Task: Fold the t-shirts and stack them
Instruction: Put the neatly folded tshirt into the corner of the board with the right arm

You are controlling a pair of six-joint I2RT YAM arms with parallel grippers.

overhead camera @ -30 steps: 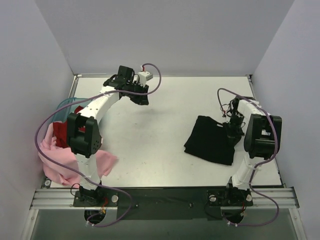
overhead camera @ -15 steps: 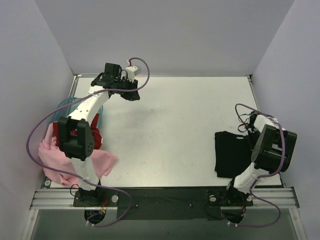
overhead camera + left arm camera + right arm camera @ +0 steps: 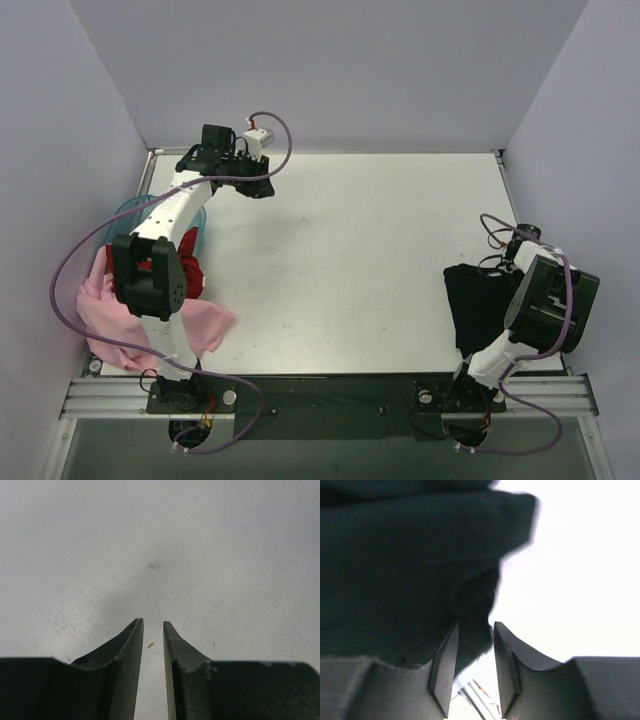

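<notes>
The black t-shirt point(image 3: 470, 302) lies folded at the table's right edge. My right gripper point(image 3: 493, 267) is at its top edge, opening around a fold of it. In the right wrist view the black cloth point(image 3: 395, 555) fills the upper left and hangs between the jaws of the gripper point(image 3: 476, 625). The pink t-shirt point(image 3: 105, 322) spills over the table's left edge, with the red t-shirt point(image 3: 186, 276) on top of it. My left gripper point(image 3: 258, 187) hovers near the back of the table, left of centre. In the left wrist view it point(image 3: 153, 624) is partly open and empty above bare table.
A translucent teal tub point(image 3: 133, 213) stands at the left edge behind the pink and red shirts. Grey walls close in the left, back and right. A metal rail point(image 3: 330, 395) runs along the near edge. Purple cables loop off both arms.
My right gripper has dragged the black t-shirt to the right edge of the table. My left gripper has moved left and toward the back corner.
</notes>
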